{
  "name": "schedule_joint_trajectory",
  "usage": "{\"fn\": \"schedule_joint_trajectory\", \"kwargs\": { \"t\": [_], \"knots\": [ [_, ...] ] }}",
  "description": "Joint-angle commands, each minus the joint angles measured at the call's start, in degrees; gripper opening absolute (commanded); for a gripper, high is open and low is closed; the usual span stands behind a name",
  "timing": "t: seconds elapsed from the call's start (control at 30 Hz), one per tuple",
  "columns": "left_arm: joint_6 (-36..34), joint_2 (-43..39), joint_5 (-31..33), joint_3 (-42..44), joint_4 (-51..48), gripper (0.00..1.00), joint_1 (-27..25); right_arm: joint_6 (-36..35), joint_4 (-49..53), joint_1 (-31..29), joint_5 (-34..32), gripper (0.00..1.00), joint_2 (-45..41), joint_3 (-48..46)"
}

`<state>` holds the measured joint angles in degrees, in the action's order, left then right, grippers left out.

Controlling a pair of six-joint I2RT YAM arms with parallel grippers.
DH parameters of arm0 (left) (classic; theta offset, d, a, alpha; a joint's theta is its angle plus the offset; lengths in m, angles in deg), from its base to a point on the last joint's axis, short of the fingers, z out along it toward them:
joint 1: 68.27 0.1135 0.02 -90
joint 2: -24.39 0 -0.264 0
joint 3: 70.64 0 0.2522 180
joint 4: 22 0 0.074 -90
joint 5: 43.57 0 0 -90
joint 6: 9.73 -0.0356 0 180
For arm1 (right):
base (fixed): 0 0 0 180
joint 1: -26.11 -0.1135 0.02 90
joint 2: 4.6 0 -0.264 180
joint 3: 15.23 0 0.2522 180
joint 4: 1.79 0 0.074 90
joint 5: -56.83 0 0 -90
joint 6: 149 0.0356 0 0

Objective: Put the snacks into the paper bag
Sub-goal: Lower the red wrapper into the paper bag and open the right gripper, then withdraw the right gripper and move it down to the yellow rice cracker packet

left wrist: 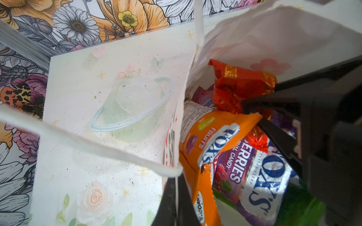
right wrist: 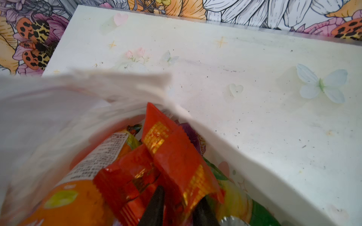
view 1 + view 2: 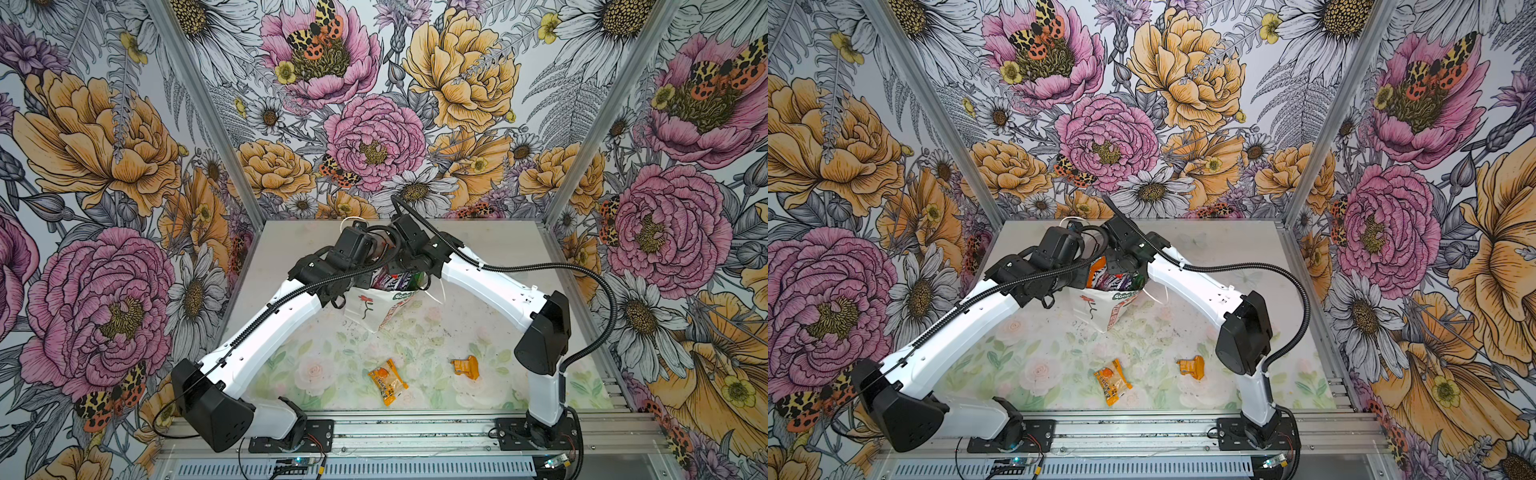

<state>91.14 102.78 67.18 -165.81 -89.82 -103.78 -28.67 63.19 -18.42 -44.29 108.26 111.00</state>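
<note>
Two snacks lie outside the small white paper gift bag point(image 3: 365, 309) with its red flower drawing. In both top views a flat orange candy packet point(image 3: 387, 381) sits at six o'clock from the bag's mouth, its long axis running roughly eleven to five. A crumpled orange wrapper point(image 3: 465, 368) sits at five o'clock, nearer the right arm. The right gripper point(image 2: 180, 208) is inside the bag's mouth with its jaws partly apart. A crinkled red foil sachet point(image 2: 176, 160) looks loose between them, resting on an orange Fox's pack point(image 1: 207, 135) and a purple Fox's berries bag point(image 1: 244, 172). The left gripper point(image 1: 175, 205) is closed, pinching the bag's rim on the nine o'clock side. In the top views the wrists hide both sets of fingertips, and how many packets lie deeper in the bag cannot be told.
</note>
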Motion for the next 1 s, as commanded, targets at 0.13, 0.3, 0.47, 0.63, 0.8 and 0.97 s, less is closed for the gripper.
{"fn": "schedule_joint_trajectory", "kwargs": {
  "t": [0.13, 0.3, 0.47, 0.63, 0.8, 0.97],
  "knots": [
    [-0.5, -2.3, 0.8, -0.2, 3.1, 0.00, -0.3, -0.4, -0.4, 0.1, -0.2, 0.38, -6.3, -0.9],
    [-0.6, -1.7, 1.2, -0.3, 3.0, 0.00, -0.4, -2.3, -0.5, -0.6, -1.0, 0.48, -11.7, -4.2],
    [-0.6, -1.8, 1.6, -0.3, 3.0, 0.00, -0.4, -3.0, -0.9, -2.7, -2.4, 0.50, -20.1, -10.8],
    [-0.5, -1.7, 1.6, -0.2, 2.9, 0.00, -0.4, -4.0, -2.7, -3.2, -7.2, 0.51, -30.9, -21.9],
    [-0.7, -1.8, 1.8, -0.3, 3.0, 0.00, -0.4, -5.4, -3.0, -3.0, -13.7, 0.51, -42.1, -34.3],
    [-0.7, -1.7, 2.2, -0.2, 3.0, 0.00, -0.4, -4.3, -3.1, -3.3, -16.0, 0.50, -51.8, -45.5]
  ]
}}
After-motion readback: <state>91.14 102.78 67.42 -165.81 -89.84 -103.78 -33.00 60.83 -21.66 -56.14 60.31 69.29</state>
